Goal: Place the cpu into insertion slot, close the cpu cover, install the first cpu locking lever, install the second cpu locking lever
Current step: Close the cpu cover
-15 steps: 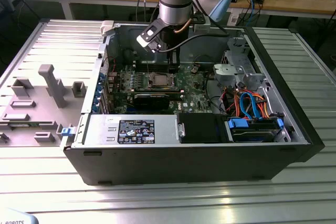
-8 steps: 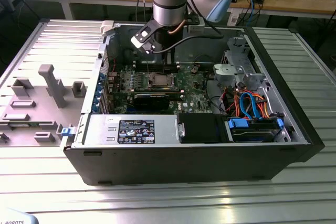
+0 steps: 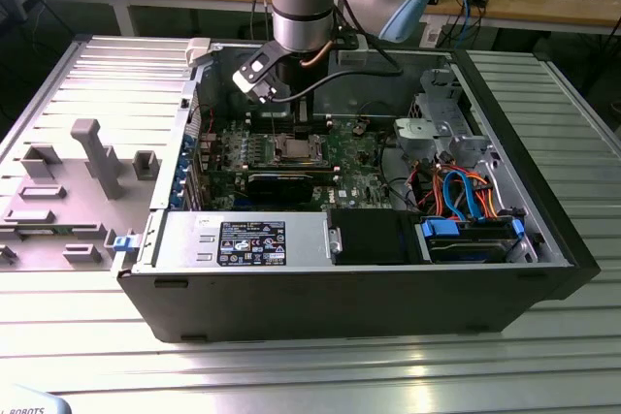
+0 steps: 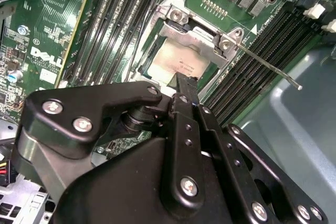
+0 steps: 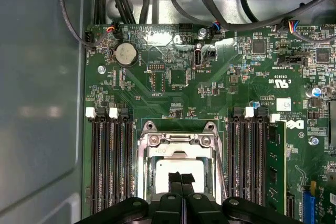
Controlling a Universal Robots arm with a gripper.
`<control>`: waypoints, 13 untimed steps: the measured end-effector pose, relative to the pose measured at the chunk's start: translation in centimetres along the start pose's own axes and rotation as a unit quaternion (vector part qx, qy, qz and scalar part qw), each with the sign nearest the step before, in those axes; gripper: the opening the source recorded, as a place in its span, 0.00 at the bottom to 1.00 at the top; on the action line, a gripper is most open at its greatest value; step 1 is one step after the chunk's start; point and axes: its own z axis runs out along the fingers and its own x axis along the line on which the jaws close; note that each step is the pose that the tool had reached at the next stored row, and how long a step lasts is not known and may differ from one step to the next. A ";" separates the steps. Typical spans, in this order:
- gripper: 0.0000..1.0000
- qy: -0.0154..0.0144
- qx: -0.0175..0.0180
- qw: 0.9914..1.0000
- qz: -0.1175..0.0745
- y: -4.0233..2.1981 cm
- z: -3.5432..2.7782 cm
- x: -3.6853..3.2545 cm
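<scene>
The gripper [image 5: 181,176], fingers pressed together, has its tips at the cpu [image 4: 176,64]. In the open computer case [image 3: 340,298], the motherboard's [image 5: 168,98] insertion slot [image 5: 148,141] holds the chip under the cpu cover [image 4: 197,38]; one locking lever [image 4: 268,64] juts free.

Exterior wide, wrist views near insertion slot [image 5: 176,153] [image 4: 184,51]

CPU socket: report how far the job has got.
Done: the chip sits in the socket, and the metal cover looks lowered around it. In hand: the gripper, jaws shut, is right over the chip. Left: one thin lever sticks out free to the side, not hooked down.
</scene>
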 end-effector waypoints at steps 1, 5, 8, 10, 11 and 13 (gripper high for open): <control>0.11 0.000 0.000 1.000 0.000 0.00 0.00 0.00; 0.11 0.000 0.000 1.000 0.000 -0.01 0.00 0.00; 0.11 0.000 0.000 1.000 0.000 -0.01 0.00 0.00; 0.11 0.000 0.000 1.000 0.000 -0.01 0.00 0.00; 0.11 0.000 0.000 1.000 0.000 -0.01 0.00 0.00; 0.11 0.000 0.000 1.000 0.000 -0.02 0.00 0.00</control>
